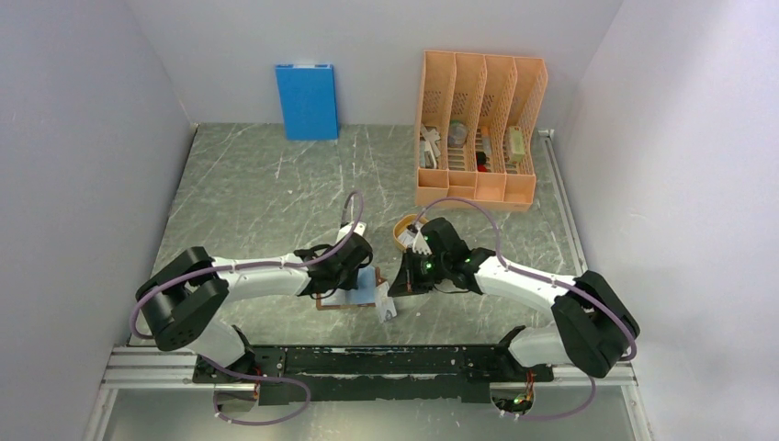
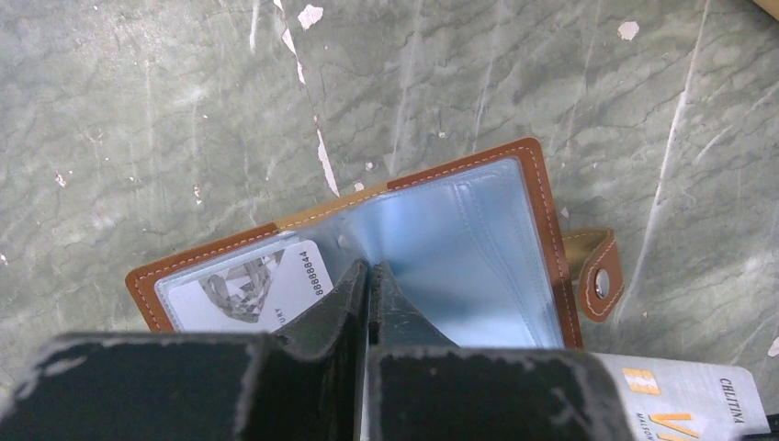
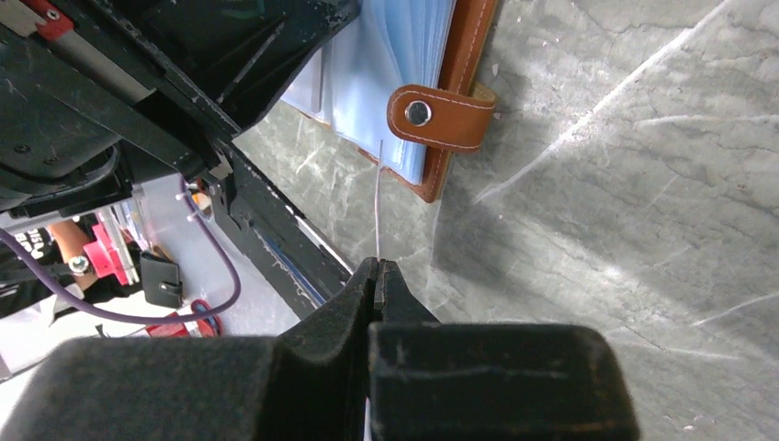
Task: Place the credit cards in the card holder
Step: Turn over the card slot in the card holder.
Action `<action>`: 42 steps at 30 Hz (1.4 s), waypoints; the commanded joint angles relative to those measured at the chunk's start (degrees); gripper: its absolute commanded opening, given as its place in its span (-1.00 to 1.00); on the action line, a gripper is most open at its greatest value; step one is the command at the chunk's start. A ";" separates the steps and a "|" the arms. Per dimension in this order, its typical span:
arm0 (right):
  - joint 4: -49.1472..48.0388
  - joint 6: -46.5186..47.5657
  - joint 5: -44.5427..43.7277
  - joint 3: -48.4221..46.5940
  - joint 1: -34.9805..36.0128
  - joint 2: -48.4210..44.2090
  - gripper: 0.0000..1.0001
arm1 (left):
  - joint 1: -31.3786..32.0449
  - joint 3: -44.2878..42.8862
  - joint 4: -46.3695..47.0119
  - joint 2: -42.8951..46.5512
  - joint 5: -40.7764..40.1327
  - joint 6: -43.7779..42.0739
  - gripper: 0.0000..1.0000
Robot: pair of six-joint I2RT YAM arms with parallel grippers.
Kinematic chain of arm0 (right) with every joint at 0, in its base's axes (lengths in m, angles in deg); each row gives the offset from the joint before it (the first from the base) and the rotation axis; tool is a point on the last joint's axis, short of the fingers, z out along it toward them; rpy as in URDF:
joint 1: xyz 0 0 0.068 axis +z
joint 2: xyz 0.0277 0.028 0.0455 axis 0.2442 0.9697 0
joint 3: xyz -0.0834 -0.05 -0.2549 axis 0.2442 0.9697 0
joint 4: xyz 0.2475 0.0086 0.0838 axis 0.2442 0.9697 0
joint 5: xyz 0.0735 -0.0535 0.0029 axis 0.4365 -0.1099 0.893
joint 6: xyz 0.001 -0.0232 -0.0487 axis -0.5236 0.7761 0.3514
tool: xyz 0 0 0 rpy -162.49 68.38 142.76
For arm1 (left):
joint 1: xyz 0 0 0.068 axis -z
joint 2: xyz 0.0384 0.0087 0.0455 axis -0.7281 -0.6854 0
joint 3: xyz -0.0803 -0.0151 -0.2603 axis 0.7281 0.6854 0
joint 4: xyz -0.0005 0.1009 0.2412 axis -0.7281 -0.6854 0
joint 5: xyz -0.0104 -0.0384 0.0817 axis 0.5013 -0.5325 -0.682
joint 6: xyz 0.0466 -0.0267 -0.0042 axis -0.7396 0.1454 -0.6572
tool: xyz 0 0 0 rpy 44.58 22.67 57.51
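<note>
Top: my left pincer [image 1: 358, 274] and right pincer [image 1: 397, 289] meet low over the open holder [image 1: 354, 296] by the table's [image 1: 257, 184] near edge, with a yellow bowl of cards behind, then the rack [image 1: 479, 129] and blue box [image 1: 307, 101]. Left wrist: left pincer [image 2: 369, 299] pressed together, tips on the holder's [image 2: 542, 211] clear sleeves. Cannot tell if it nips one. The left sleeve holds a card [image 2: 248, 289] reading "8888844", and a grey card [image 2: 680, 409] at the lower right reads "CHLITINA". Right wrist: right pincer [image 3: 375, 280] pinches a white card [image 3: 378, 197] edge-on, its far edge just beside the holder's [image 3: 464, 55] snap strap [image 3: 441, 115]; contact unclear.
</note>
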 commanded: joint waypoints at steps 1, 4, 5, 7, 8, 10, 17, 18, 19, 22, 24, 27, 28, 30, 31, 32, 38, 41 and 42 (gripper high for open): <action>-2.85 -1.45 -0.80 -1.60 0.24 0.39 -1.00 | 0.32 2.90 -2.61 -1.07 1.00 0.11 -0.90; -3.24 -1.17 -1.03 -2.56 0.25 0.48 -1.00 | 0.32 3.26 -2.45 -0.96 0.92 0.41 -0.90; -2.93 -0.86 -1.08 -3.20 0.29 0.78 -1.00 | 0.33 3.35 -2.42 -0.88 0.86 0.45 -0.90; -1.80 0.30 -1.39 -4.80 0.28 1.86 -1.00 | 0.30 3.48 -2.40 -0.71 0.78 0.63 -0.90; -1.03 1.14 -1.79 -5.85 0.21 2.52 -1.00 | 0.29 3.52 -2.32 -0.63 0.73 0.71 -0.90; 0.36 2.88 -2.16 -7.83 -0.03 4.12 -1.00 | 0.32 3.70 -2.19 -0.32 0.79 0.76 -0.90; 3.73 6.72 -1.66 -12.84 -1.95 10.09 -1.00 | 0.31 4.00 -1.97 0.25 0.98 0.75 -0.90; 3.65 6.84 -1.57 -13.01 -2.32 10.40 -1.00 | 0.34 4.01 -1.99 0.32 1.03 0.75 -0.90; 3.87 6.93 -1.55 -13.23 -2.51 10.75 -1.00 | 0.29 4.01 -2.00 0.42 1.02 0.75 -0.90; 4.33 7.43 -1.59 -13.33 -3.47 11.06 -1.00 | 0.28 3.99 -2.13 0.54 0.95 0.64 -0.90; 4.47 7.83 -1.20 -13.14 -3.93 11.09 -1.00 | 0.34 4.01 -2.22 0.54 0.83 0.59 -0.90; 4.68 8.56 -0.28 -13.26 -4.08 11.52 -1.00 | 0.29 4.01 -2.14 0.62 0.94 0.59 -0.90; 4.63 8.74 0.02 -13.35 -4.02 11.69 -1.00 | 0.26 4.01 -2.06 0.56 0.97 0.55 -0.90; 4.46 8.91 0.73 -13.52 -4.04 11.79 -1.00 | 0.32 4.01 -1.95 0.49 0.94 0.55 -0.90; 4.50 9.05 0.80 -13.69 -4.02 11.83 -1.00 | 0.34 3.94 -1.96 0.46 0.94 0.55 -0.90; 4.43 9.05 0.82 -13.82 -3.99 11.82 -1.00 | 0.32 3.90 -2.03 0.39 1.02 0.55 -0.90; 3.80 8.56 -0.14 -14.35 -4.02 10.15 -1.00 | 0.30 3.95 -2.05 0.28 0.96 0.55 -0.90; 3.79 8.74 0.16 -14.97 -4.02 9.95 -1.00 | 0.33 3.95 -2.00 0.27 0.95 0.55 -0.90; 3.99 8.95 0.46 -15.32 -4.03 10.30 -1.00 | 0.32 3.93 -2.04 0.27 0.97 0.55 -0.90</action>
